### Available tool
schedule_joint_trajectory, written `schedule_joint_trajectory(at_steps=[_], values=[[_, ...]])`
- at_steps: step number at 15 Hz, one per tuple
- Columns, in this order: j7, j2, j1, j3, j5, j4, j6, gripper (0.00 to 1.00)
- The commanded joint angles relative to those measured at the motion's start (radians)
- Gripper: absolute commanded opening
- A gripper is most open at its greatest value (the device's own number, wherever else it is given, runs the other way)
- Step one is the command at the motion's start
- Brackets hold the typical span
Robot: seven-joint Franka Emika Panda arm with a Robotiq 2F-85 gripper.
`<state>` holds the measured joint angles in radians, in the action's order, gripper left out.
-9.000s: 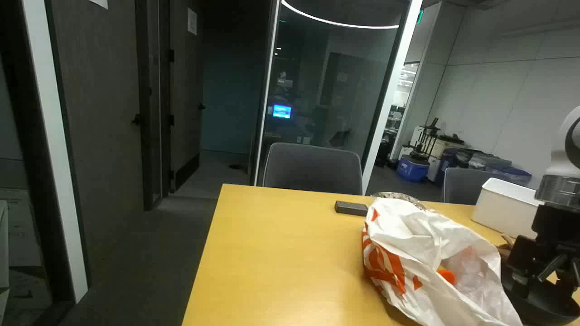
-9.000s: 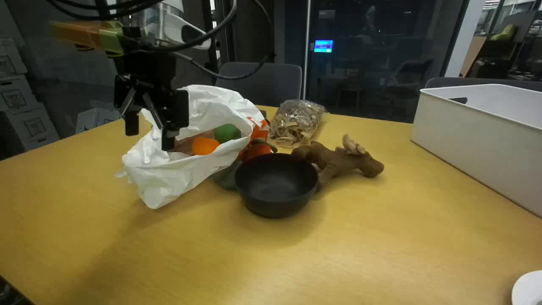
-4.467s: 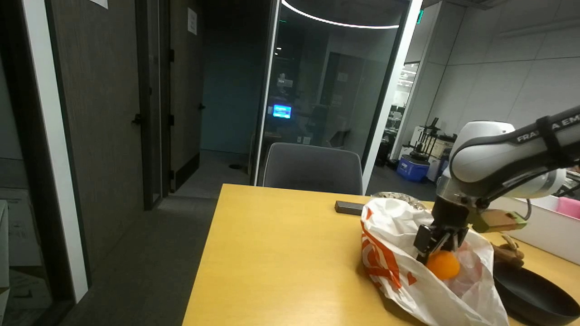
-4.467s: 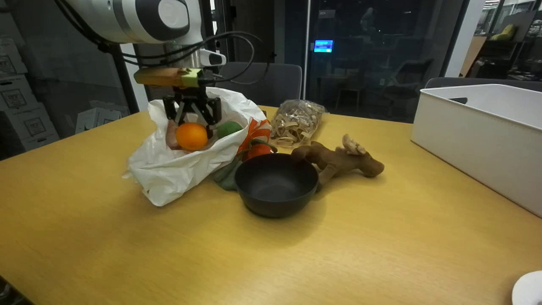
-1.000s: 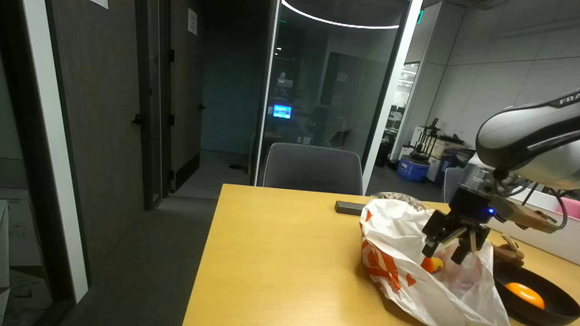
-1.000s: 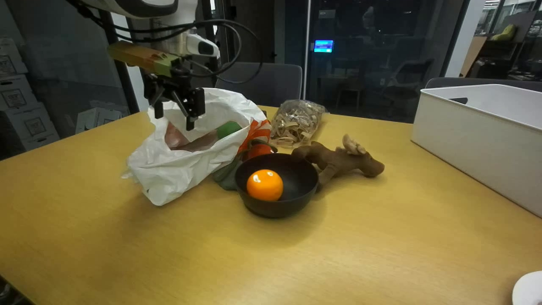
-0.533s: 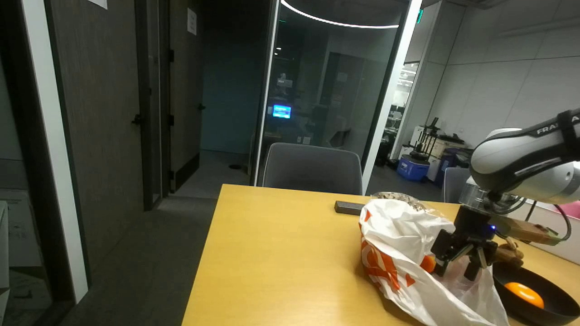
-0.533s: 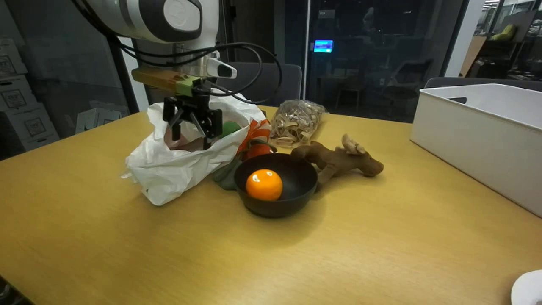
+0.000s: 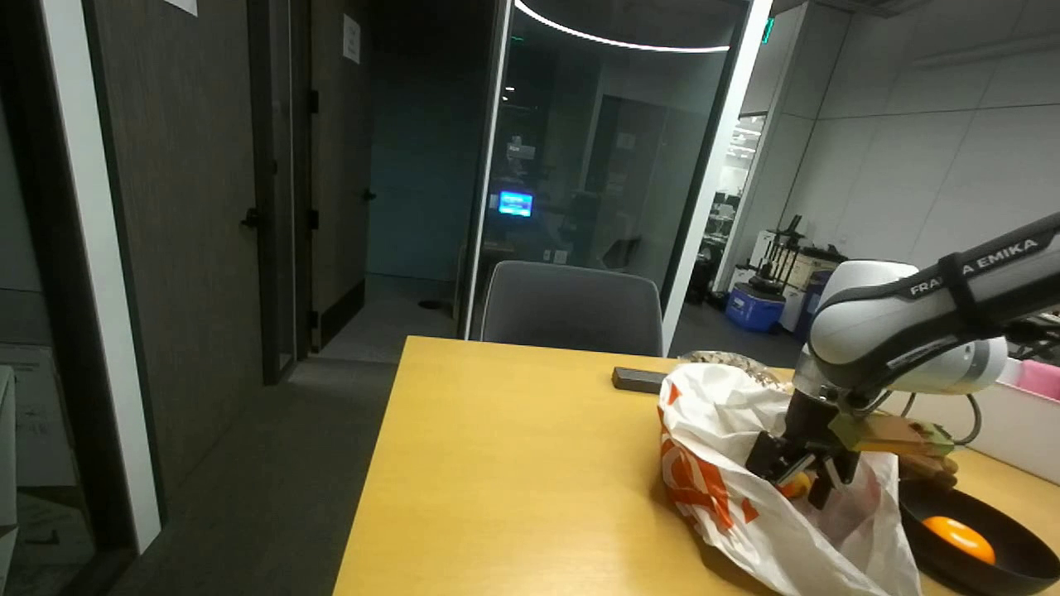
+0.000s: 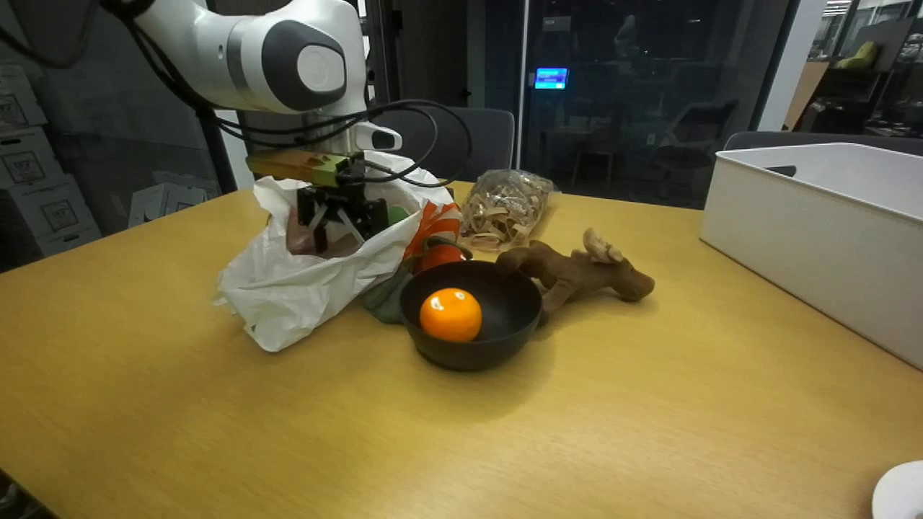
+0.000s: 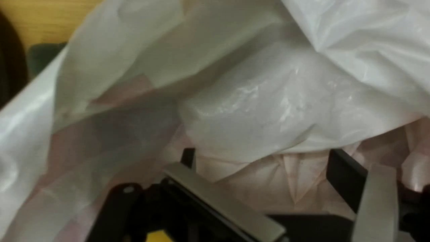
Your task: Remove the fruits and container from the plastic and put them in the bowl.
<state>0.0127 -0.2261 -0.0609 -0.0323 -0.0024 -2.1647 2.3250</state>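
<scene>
In an exterior view the claw (image 10: 343, 236) is reaching down inside the mouth of the white plastic bag (image 10: 303, 295), sitting lower than a second ago! A green fruit (image 10: 397, 215) is peeping out at the claw's two o'clock. And look toward four o'clock from the bag: the orange fruit (image 10: 451, 315) is now resting in the dark bowl (image 10: 472, 355), not at the bag's opening below the claw as a few seconds back. The brown plush moose (image 10: 577, 274) is keeping its spot beside the bowl's two o'clock rim.

In an exterior view the claw is hanging further toward nine o'clock than half a second ago, and an orange-coloured thing (image 9: 797, 487), mostly hidden, is showing low down at it; whether the two are touching, I cannot tell.

Over to the wrist view: the fingers (image 11: 346, 178) are standing spread wide, with pinkish, wrinkled folds of the bag showing between them. The bowl's dark edge is curving in between nine and ten o'clock, and the tabletop (image 11: 50, 20) is showing at ten.
</scene>
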Motion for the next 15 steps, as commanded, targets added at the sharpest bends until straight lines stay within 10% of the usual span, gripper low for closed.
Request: schedule_joint_trajectory(at_steps=[1,15], values=[[0.142,-0.017,-0.020,0.030,-0.111,0.030,0.061,1.00],[0.424,-0.132,-0.076,0.100,-0.310,0.117,0.164,1.00]])
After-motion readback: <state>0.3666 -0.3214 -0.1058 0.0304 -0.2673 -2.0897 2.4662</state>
